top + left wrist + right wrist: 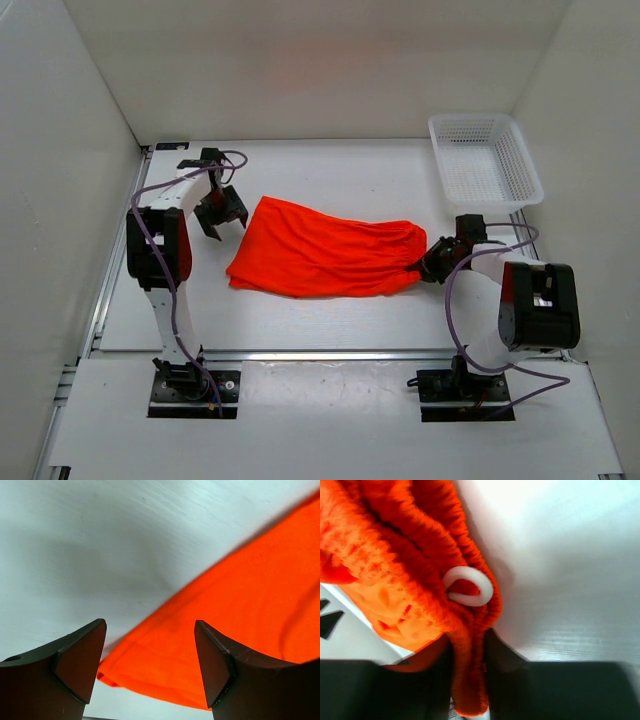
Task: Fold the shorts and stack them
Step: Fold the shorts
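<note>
The orange-red shorts (pixel 325 258) lie flat across the middle of the table, legs toward the left, gathered waistband toward the right. My right gripper (pixel 430 265) is shut on the waistband (pixel 470 680), which is pinched between its two dark fingers; a white drawstring loop (pixel 468 586) sits just above the grip. My left gripper (pixel 222 212) hovers open at the left end of the shorts. In its wrist view a leg hem corner (pixel 160 665) lies between and below the spread fingers (pixel 82 665), untouched.
A white mesh basket (pixel 485 160) stands at the back right corner. White walls enclose the table on three sides. A metal rail (pixel 115 270) runs along the left edge, and the arm bases sit at the near edge.
</note>
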